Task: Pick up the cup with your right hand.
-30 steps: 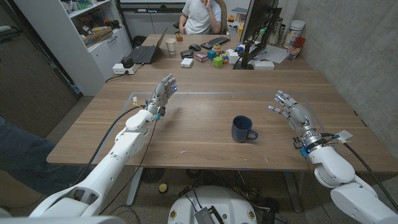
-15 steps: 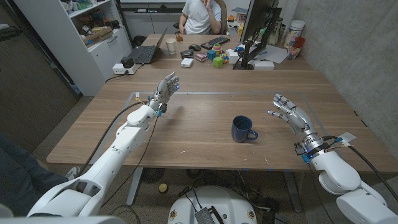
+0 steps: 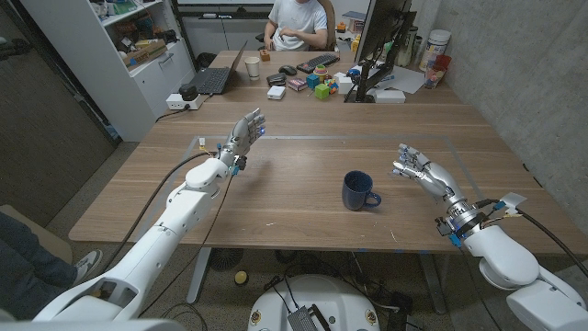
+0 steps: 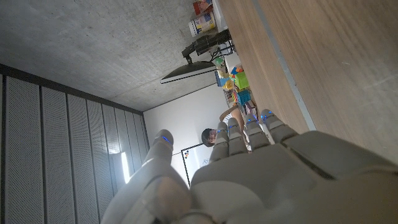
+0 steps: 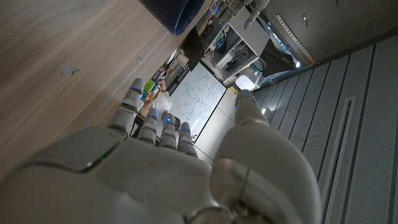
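Head view, change: the right hand [image 3: 415,166] has crept toward the cup [image 3: 359,191] over the last second, sliding in from the table's right side and closing part of the gap. The left hand [image 3: 244,131] has kept its place.
Right hand: fingers spread, holding nothing, raised over the table [image 3: 294,216] with the palm turned toward the cup; near the cup but apart from it.
Left hand: fingers apart and pointing forward, holding nothing, well apart from the cup on the table's left half.
Cup: dark blue mug, upright on the table a little right of centre, its handle on the side nearer the right hand. In the right wrist view its dark rim [image 5: 180,15] sits beyond the fingertips [image 5: 138,86].
Meaning for the task: in my judgement this is the approach; no contact yet, so the reach must go on before the fingers can close round the body or handle.
Person: someone [image 3: 297,23] sits at the far end of the table by a laptop [image 3: 215,77]; their arms have dropped from the face toward the table.
Writing: none readable; the cup appears plain, and the containers [image 3: 436,51] far right are too small to read.
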Controlling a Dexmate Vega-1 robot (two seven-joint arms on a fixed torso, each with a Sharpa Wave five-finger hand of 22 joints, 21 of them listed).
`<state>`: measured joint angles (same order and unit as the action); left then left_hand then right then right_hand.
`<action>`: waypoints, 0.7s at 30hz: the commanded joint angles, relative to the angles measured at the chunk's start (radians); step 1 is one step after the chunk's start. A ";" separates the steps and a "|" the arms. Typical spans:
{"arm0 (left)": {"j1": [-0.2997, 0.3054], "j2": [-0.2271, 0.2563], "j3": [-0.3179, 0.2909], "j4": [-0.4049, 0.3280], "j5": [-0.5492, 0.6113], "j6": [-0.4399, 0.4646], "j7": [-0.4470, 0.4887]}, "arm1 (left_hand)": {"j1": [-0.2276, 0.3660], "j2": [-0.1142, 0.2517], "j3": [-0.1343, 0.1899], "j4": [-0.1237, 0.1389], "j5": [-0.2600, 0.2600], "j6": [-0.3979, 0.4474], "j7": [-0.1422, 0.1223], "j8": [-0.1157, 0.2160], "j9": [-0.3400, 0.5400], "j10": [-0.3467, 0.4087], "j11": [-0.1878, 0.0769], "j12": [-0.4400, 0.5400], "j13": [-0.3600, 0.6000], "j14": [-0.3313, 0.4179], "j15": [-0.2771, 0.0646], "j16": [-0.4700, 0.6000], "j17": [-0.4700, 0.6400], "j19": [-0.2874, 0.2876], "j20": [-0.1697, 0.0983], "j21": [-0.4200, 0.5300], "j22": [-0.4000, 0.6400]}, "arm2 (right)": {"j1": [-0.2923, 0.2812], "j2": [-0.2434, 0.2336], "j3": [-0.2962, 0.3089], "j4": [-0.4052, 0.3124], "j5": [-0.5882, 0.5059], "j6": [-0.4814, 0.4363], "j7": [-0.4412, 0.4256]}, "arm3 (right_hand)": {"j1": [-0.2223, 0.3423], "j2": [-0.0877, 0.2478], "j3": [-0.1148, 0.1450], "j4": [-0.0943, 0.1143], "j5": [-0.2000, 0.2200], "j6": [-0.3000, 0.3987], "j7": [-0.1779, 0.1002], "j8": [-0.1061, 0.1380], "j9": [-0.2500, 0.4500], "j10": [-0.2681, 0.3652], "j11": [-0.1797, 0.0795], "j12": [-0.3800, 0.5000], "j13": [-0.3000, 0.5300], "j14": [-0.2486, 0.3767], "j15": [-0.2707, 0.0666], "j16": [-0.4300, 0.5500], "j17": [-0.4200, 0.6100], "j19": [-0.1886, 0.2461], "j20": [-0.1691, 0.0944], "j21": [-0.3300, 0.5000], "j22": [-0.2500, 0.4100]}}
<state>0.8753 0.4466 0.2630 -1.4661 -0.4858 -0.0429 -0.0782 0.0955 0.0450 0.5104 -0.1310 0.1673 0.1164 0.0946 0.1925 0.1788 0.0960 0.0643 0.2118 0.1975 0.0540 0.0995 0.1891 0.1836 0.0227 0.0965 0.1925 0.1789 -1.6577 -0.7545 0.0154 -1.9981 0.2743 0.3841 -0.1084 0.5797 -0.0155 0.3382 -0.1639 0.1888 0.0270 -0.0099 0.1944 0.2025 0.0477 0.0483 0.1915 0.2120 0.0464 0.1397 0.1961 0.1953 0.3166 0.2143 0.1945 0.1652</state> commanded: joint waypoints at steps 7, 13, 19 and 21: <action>0.037 0.060 -0.012 -0.086 -0.022 0.021 -0.017 | 0.005 0.004 0.007 0.003 0.005 0.020 0.005 0.006 0.004 0.017 -0.006 0.010 0.002 0.014 0.002 0.008 0.003 0.001 0.006 0.008 0.003 | -0.037 0.006 0.027 -0.092 -0.288 -0.134 -0.032 | 0.023 -0.028 -0.009 0.003 0.008 -0.035 -0.027 -0.004 0.004 -0.074 -0.002 -0.008 0.006 -0.067 0.019 -0.013 0.001 -0.041 0.004 -0.017 0.005; 0.039 0.057 -0.013 -0.088 -0.025 0.010 -0.011 | 0.005 0.004 0.007 0.003 0.005 0.020 0.004 0.005 0.004 0.019 -0.004 0.011 0.002 0.016 0.002 0.008 0.003 0.001 0.007 0.008 0.003 | -0.061 0.005 0.044 -0.142 -0.393 -0.207 -0.030 | 0.031 -0.041 -0.012 0.002 0.012 -0.051 -0.033 -0.005 0.004 -0.110 -0.001 -0.010 0.008 -0.091 0.022 -0.014 0.000 -0.056 0.004 -0.017 0.006; 0.037 0.056 -0.011 -0.084 -0.026 0.004 -0.011 | 0.005 0.004 0.007 0.003 0.005 0.020 0.004 0.005 0.004 0.020 -0.002 0.011 0.003 0.017 0.000 0.008 0.003 0.001 0.009 0.008 0.003 | -0.098 0.016 0.055 -0.207 -0.462 -0.293 -0.012 | 0.038 -0.050 -0.015 0.003 0.017 -0.086 -0.031 -0.010 0.005 -0.146 0.004 -0.012 0.009 -0.110 0.027 -0.012 0.000 -0.066 0.004 -0.015 0.007; 0.033 0.054 -0.008 -0.077 -0.027 0.000 -0.016 | 0.005 0.004 0.007 0.003 0.005 0.020 0.004 0.004 0.004 0.019 -0.003 0.011 0.003 0.018 0.000 0.008 0.003 0.001 0.010 0.008 0.003 | -0.106 0.021 0.055 -0.227 -0.483 -0.318 -0.006 | 0.039 -0.051 -0.015 0.003 0.017 -0.089 -0.030 -0.010 0.005 -0.150 0.004 -0.011 0.009 -0.115 0.030 -0.013 0.000 -0.066 0.004 -0.015 0.007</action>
<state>0.9097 0.4997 0.2523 -1.5432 -0.5069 -0.0266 -0.0926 0.0955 0.0450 0.5104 -0.1310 0.1673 0.1324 0.0999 0.1925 0.1788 0.1067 0.0642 0.2186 0.1974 0.0648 0.0993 0.1891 0.1836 0.0226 0.0964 0.1964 0.1788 -1.7192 -0.7461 0.0539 -2.1337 -0.0717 0.1917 -0.1332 0.6191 -0.0549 0.3256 -0.1598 0.2000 -0.0521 -0.0410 0.1873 0.2023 -0.0888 0.0527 0.1835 0.2165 -0.0593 0.1660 0.1847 0.1954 0.2541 0.2197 0.1775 0.1702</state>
